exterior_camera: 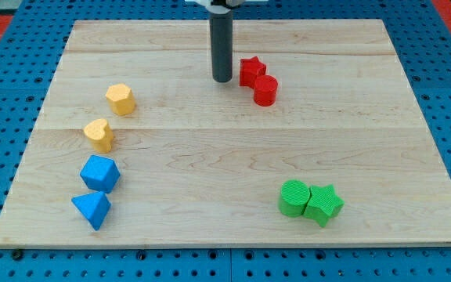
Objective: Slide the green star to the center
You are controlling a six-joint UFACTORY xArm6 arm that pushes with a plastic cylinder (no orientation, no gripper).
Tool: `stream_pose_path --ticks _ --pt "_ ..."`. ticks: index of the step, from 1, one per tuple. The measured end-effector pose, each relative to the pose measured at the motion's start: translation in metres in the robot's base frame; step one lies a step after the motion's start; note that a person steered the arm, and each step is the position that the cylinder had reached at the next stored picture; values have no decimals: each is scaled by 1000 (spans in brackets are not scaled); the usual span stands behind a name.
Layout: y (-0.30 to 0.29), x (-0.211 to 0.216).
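The green star [324,204] lies near the view's bottom right, touching a green cylinder [294,197] on its left. My tip [222,79] rests on the wooden board [210,157] near the view's top centre, far from the green star. It stands just left of the red star [250,71], with a small gap between them.
A red cylinder [265,90] touches the red star's lower right. On the view's left lie a yellow hexagon [120,99], a yellow heart [99,135], a blue block [100,173] and a blue triangle [92,209]. Blue pegboard surrounds the board.
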State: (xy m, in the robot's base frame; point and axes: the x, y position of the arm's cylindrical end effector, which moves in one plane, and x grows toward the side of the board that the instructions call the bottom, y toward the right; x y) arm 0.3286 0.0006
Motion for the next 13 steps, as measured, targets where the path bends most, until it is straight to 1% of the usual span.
stream_pose_path --ticks 1,2,3,4,5,6,7,8,10,11,12,13 --pt "27 -5" --pt "31 -10" --pt "8 -22" --pt "1 67" --pt "13 157" --pt "13 222" --pt "78 290" --pt "105 286" --pt "120 248" --pt "148 231" --pt "161 203" --pt "156 173"
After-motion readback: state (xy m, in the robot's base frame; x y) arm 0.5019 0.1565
